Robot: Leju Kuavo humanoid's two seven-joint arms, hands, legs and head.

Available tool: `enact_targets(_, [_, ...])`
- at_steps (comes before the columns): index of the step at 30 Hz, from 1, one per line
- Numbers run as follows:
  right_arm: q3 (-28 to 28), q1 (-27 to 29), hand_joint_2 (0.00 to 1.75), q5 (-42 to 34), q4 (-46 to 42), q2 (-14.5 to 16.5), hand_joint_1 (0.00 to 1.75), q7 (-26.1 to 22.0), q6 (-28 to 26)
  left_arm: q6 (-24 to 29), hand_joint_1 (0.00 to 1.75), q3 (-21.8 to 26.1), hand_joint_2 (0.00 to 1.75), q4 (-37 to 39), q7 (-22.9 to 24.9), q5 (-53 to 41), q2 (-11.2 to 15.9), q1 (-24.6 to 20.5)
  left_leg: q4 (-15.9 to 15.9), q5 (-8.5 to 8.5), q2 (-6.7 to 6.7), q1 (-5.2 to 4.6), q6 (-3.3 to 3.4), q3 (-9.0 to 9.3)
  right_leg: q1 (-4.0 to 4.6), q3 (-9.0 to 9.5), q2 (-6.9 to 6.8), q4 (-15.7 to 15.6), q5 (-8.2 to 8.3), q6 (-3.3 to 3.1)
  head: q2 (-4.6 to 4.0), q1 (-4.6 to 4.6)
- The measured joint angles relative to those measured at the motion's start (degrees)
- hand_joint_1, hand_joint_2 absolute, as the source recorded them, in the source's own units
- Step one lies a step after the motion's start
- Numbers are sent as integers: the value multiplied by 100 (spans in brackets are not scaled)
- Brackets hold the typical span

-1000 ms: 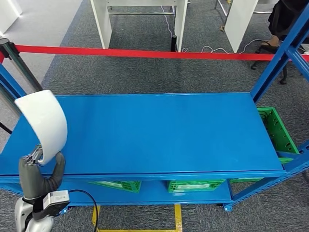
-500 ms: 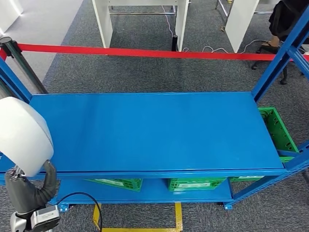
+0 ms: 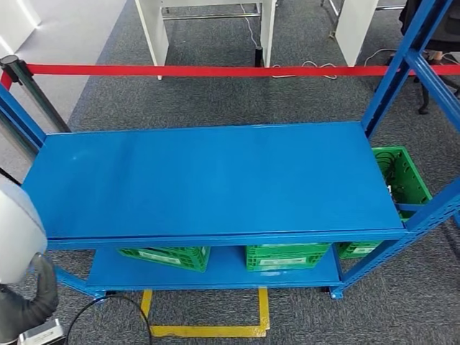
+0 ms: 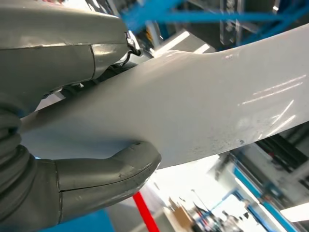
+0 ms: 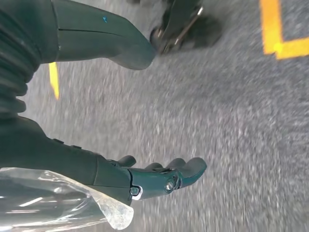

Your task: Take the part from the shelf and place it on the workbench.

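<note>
The left hand grips the part, a curved white panel, at the lower left corner of the head view. In the left wrist view the thick grey thumb presses one face of the part and the darker fingers lie on the other face, so the hold is firm. The part is off the shelf, just beside the shelf's left end and in front of its edge.

The right hand hangs over grey carpet; its fingers are stretched out and apart from the thumb, and it holds nothing. Yellow floor tape shows near it.

Around the shelf: green crates stand on the lower level, and another green crate sits by the right end. Blue posts rise at the right. A red barrier tape runs behind the shelf, with white table legs beyond it. A yellow floor marking lies in front.
</note>
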Motion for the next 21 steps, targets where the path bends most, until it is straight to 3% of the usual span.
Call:
enact_targets(2, [120,8,175,158,0,-2,0,140,-205,0,175,129,175,-165,0,10,-71,160,-858,162,4,-28,75,526,16,-63,-7,2,77,45,0,5])
enact_targets(3, [168,11,175,200,0,-3,0,208,-255,0,175,167,175,-214,0,9,-100,208,-1150,169,4,-47,106,682,18,-82,-21,1,118,78,0,7])
enact_targets(6, [251,18,175,238,1,-8,0,329,-269,0,175,221,175,-266,0,-21,-155,272,-1330,217,9,-75,182,689,-3,-111,-56,-15,225,189,0,5])
enact_targets(7, [273,23,175,241,1,-11,0,356,-268,1,175,234,175,-276,0,-37,-172,278,-1352,279,18,-66,222,645,-8,-142,-46,23,159,220,0,7])
enact_targets(9, [307,33,175,262,2,-16,0,475,-277,1,175,247,175,-288,0,-61,-211,272,-1393,425,40,-37,294,511,-12,-280,-8,379,-275,268,0,25])
enact_targets(11, [336,37,175,303,2,-18,0,672,-325,0,175,247,175,-281,0,-72,-226,214,-1386,558,46,-39,320,344,-13,-446,12,1082,-816,307,0,44])
enact_targets(12, [350,38,175,315,2,-22,0,755,-353,0,175,243,175,-268,0,-87,-226,160,-1378,627,47,-41,318,255,-13,-475,12,1382,-916,321,0,46])
enact_targets(13, [362,38,175,315,2,-30,0,813,-375,-1,175,235,175,-251,0,-108,-224,91,-1366,694,47,-42,310,163,-13,-433,13,1537,-877,330,0,46])
enact_targets(14, [370,36,175,308,2,-43,0,837,-384,-1,175,224,175,-230,0,-136,-223,16,-1348,753,47,-41,299,76,-13,-298,12,1487,-728,332,0,47])
enact_targets(16, [379,21,175,271,2,-79,0,827,-377,-2,175,182,175,-148,5,-178,-217,-168,-1293,850,45,-37,261,-79,-14,245,13,836,-441,323,0,49])
enact_targets(18, [381,-7,175,224,2,-107,0,783,-343,-2,175,86,175,-22,43,-207,-183,-380,-1208,930,44,-48,206,-190,-5,799,24,8,-471,287,0,50])
enact_targets(19, [381,-18,175,210,2,-111,0,765,-321,-3,175,21,175,45,76,-228,-153,-474,-1181,974,44,-53,175,-224,4,923,31,-228,-539,258,0,53])
enact_targets(21, [382,-10,175,214,7,-111,0,749,-274,-3,175,-102,175,164,139,-281,-87,-599,-1165,1058,44,-51,109,-273,11,883,29,-322,-543,171,0,58])
